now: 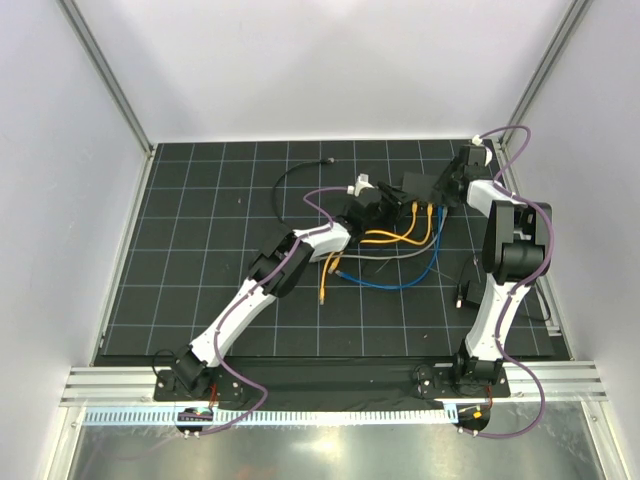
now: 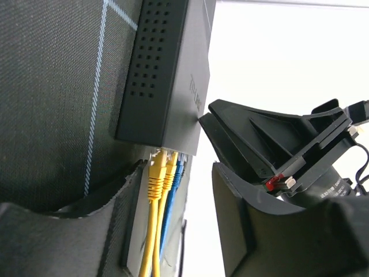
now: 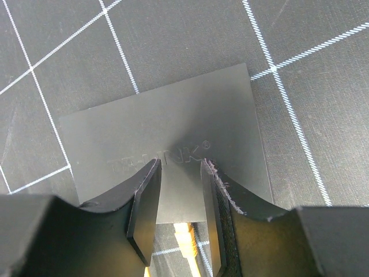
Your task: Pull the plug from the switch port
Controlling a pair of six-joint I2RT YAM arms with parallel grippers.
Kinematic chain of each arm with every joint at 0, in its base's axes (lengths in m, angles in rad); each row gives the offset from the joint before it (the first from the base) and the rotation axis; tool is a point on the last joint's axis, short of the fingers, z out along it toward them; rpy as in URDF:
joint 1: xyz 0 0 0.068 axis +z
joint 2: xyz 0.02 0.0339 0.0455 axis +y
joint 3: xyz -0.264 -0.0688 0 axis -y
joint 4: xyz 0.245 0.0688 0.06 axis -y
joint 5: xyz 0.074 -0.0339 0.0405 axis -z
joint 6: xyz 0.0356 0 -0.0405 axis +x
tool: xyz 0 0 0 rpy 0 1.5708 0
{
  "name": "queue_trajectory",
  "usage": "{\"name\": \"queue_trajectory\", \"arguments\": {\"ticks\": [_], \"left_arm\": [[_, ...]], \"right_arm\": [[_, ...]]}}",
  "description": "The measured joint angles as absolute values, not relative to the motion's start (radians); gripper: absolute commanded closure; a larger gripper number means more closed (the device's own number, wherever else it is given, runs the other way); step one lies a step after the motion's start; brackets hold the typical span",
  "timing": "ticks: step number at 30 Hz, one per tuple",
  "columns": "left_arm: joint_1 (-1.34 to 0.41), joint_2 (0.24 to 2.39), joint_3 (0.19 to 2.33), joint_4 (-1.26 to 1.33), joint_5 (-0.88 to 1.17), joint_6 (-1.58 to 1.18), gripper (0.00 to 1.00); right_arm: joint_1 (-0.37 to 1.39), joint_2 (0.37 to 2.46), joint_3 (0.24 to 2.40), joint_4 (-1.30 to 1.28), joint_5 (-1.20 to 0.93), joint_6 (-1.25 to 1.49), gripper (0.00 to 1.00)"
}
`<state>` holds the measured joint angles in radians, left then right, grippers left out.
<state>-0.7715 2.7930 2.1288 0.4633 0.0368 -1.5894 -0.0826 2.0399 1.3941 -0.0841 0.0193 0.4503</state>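
the switch [image 1: 418,184] is seen lying flat on the black gridded mat [image 1: 220,200], toward 2 o'clock from the mat's middle in the overhead view. in the left wrist view its socket edge is turned to 6 o'clock, and yellow plugs [image 2: 160,168] and blue plugs [image 2: 180,168] are seated there side by side. the left gripper [image 2: 173,231] is held wide open, its fingers set either side of the yellow cables [image 2: 151,231] just short of the sockets, with no plug clamped. the right gripper [image 3: 179,166] is set on the switch's top face, its fingers kept slightly apart, the tips touching the lid and nothing gripped between them.
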Motion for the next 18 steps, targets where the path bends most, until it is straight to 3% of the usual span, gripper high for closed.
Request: {"name": "queue_trajectory", "arguments": {"ticks": [8, 18], "left_arm": [[-0.78, 2.774, 2.111, 0.436, -0.019, -1.542, 0.59], [-0.781, 2.791, 2.159, 0.375, -0.052, -1.531, 0.63]], "right_arm": [[-0.083, 2.043, 1.398, -0.084, 0.016, 0.451, 0.58], [-0.08, 2.06, 1.419, -0.083, 0.013, 0.454, 0.59]]}}
